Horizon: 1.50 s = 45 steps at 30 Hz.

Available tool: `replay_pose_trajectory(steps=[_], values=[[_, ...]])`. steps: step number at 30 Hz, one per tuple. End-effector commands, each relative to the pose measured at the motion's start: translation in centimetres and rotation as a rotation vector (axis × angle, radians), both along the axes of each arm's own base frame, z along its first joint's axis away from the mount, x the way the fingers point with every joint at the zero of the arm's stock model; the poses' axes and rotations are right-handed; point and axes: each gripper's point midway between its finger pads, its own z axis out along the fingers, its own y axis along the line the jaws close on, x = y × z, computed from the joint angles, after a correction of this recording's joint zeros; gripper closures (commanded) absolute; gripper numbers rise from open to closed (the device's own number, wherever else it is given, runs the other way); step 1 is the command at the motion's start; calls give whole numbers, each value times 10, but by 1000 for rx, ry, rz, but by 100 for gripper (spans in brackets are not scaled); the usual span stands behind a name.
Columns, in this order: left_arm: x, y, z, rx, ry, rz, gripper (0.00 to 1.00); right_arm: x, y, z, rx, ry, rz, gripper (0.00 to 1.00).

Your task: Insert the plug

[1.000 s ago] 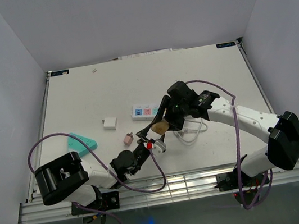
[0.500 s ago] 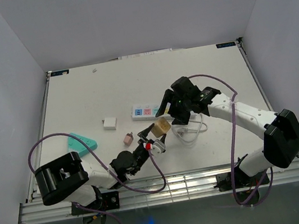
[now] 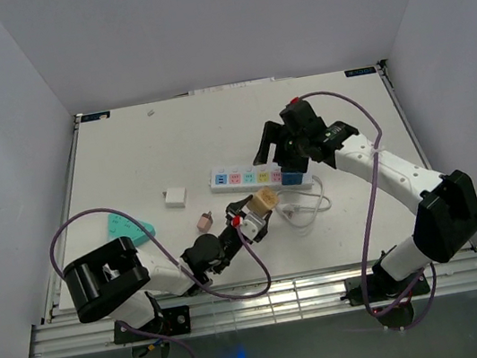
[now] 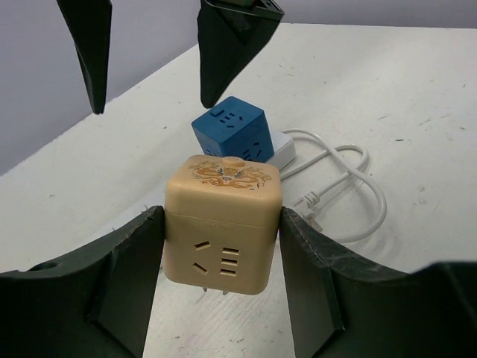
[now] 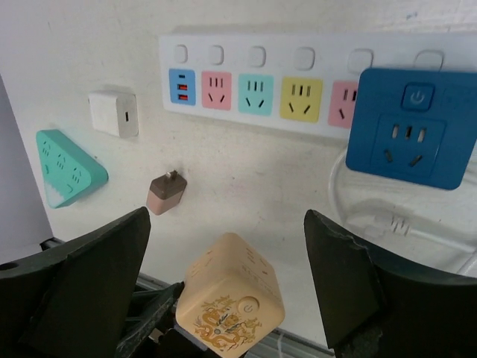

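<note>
Plug cube of tan plastic with a gold dragon on top (image 4: pixel 223 224) — clamped between the jaws of the left gripper (image 3: pixel 254 219), up off the white table (image 3: pixel 125 151). Hangs near the long white power strip with coloured sockets (image 5: pixel 253 67), not touching it. Right gripper (image 4: pixel 153 104) above, jaws wide apart, holding nothing. Blue plastic cube (image 5: pixel 410 127) plugged into the strip's end, beside a looped white cable (image 4: pixel 350 194).
</note>
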Motion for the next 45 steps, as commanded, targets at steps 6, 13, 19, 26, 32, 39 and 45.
replay_pose_trajectory(steps=[6, 13, 19, 26, 32, 39, 45], values=[[4, -12, 11, -87, 74, -45, 100, 19, 4, 24, -1, -242, 251, 4], [10, -9, 8, -87, 75, -23, 100, -1, 9, 24, 38, -234, 380, 2], [11, -6, 10, -92, 67, -17, 100, -17, 0, 29, 87, -419, 395, 10], [12, -4, 11, -76, 46, -12, 100, -39, 9, 27, 112, -390, 560, 10], [14, 1, 14, -79, 29, 16, 100, -41, 12, 17, 105, -347, 584, 10], [14, 6, 18, -87, 20, 25, 100, -48, 21, 11, 82, -328, 637, 10], [14, 8, 21, -91, 14, 32, 100, -56, 31, 4, 55, -317, 687, 10]])
